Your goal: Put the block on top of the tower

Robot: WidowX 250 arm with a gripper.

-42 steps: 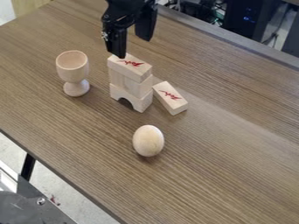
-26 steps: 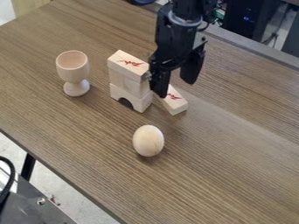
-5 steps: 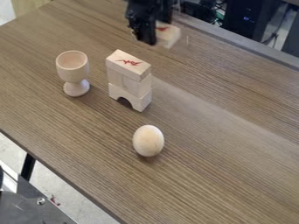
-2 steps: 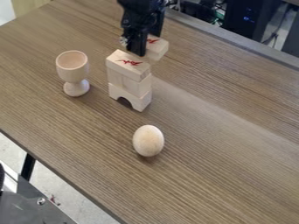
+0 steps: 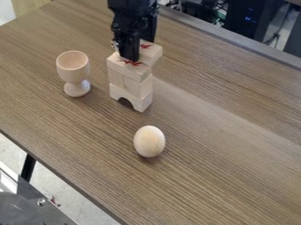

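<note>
A brown wood-grained table (image 5: 217, 158) is stretching across most of the view, and a black leg (image 5: 27, 167) is showing below its lower-left edge. In the lower-left corner a grey metal surface (image 5: 35, 215) is sitting, and beyond the table's far edge dark equipment (image 5: 241, 19) with a small blue light is standing.

The black gripper (image 5: 140, 47) is hanging down from the top edge, left of centre, right over the tower. Its 2 fingers (image 5: 129, 49) are standing part-way open, closed against the sides of a pale block (image 5: 152, 53) that they are gripping between them. The near finger is overlapping the tower's top in the view.

The tower (image 5: 138, 87) is standing upright in 3 levels: an arch piece (image 5: 143, 104) at the base, a middle level (image 5: 116, 79) on it, and a top block (image 5: 122, 67) bearing red marks. To its left, apart from it, a wooden cup (image 5: 73, 66) is standing upright on its round foot. A pale wooden ball (image 5: 149, 141) is resting on the table, nearer the camera than the tower.

The gripped block, also bearing red marks, is sitting at the tower's top, toward its far right side — whether it is touching the top block, I cannot tell.
</note>
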